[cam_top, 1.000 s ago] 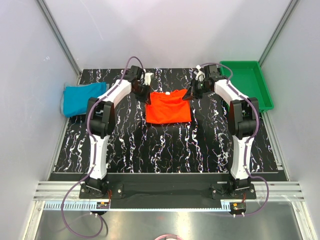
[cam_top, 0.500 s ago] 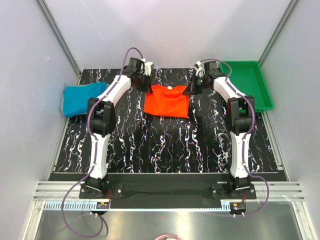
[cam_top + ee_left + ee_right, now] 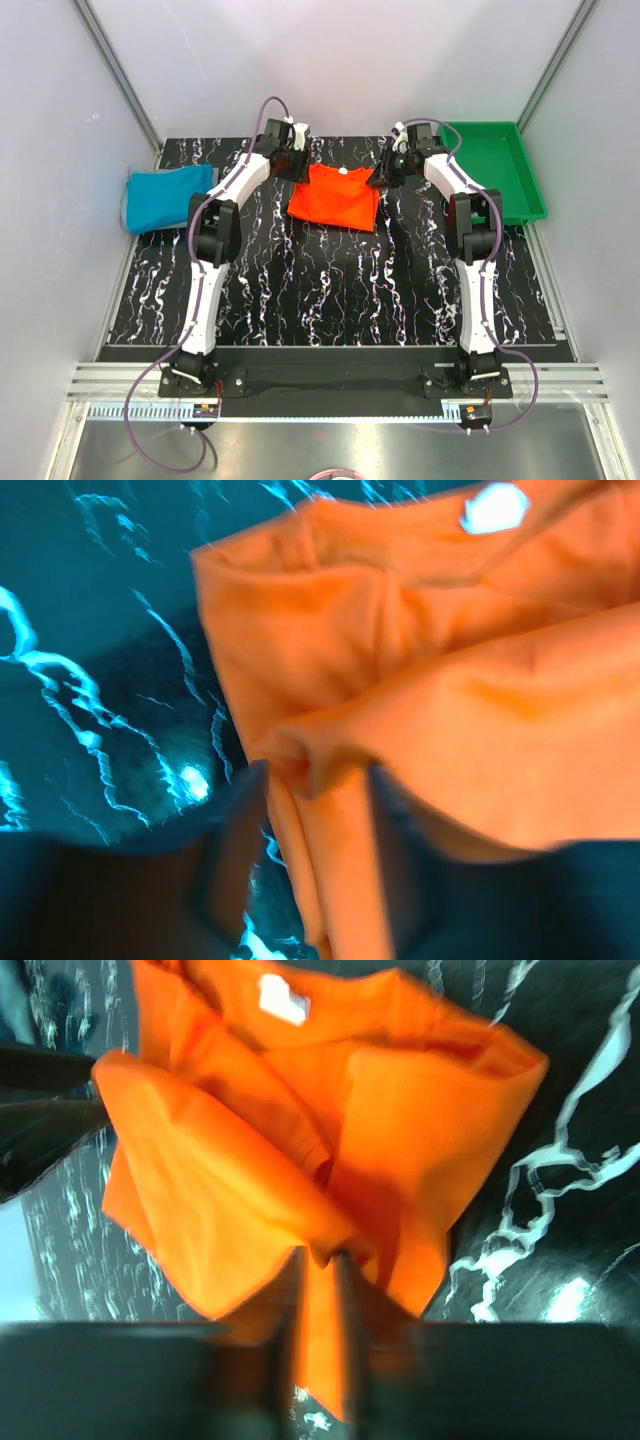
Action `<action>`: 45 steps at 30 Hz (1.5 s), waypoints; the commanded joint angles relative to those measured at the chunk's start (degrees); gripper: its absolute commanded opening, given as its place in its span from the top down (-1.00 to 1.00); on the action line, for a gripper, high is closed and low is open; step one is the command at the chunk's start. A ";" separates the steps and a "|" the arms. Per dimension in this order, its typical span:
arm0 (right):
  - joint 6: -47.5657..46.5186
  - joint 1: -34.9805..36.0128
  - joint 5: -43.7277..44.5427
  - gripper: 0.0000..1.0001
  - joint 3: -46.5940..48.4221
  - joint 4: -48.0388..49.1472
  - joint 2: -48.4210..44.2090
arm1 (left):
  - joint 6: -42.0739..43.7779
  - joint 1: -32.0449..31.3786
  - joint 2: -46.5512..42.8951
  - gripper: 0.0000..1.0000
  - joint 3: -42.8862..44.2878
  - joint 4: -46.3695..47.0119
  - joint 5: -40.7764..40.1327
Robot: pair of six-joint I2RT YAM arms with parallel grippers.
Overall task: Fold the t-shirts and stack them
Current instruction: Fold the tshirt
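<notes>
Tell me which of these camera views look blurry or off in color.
Top external view: sharp, evenly lit, orange-red t-shirt true in colour. Left wrist view: heavy teal cast over the table, soft blur, left fingers out of focus. Right wrist view: vivid colour, right fingers blurred, glare spot on the table at lower right.

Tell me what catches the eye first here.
The bright orange-red cloth t-shirt at the far middle of the black marbled table, with the left pincer and right pincer at its far corners. Then the teal-blue cloth shirt at the left edge and the green plastic tray at far right.
</notes>
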 commanded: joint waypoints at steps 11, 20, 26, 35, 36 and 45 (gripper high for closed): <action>-4.57 -0.27 10.60 -0.29 -0.70 0.45 -7.70 | 0.12 -6.68 -10.41 -0.98 4.19 3.47 -21.65; -0.90 -0.27 -4.47 -0.24 -7.39 1.33 -13.70 | -5.77 -5.38 -15.71 -0.74 -7.33 -3.22 -3.65; 7.45 0.86 -16.99 -0.25 -8.54 7.66 -10.19 | -8.67 -3.18 -12.28 -0.71 -11.12 -3.22 6.47; 9.58 1.84 -19.37 -0.26 -4.07 8.45 -2.20 | -12.45 -2.47 -4.28 -0.70 -8.58 -1.38 15.18; 9.66 1.84 -19.28 -0.27 -3.54 7.84 -1.66 | -12.89 -2.47 -3.84 -0.71 -8.58 -1.03 15.36; 13.35 1.84 -17.53 -0.30 2.44 9.42 5.46 | -15.09 -2.30 -4.36 -0.72 -13.84 -1.20 15.01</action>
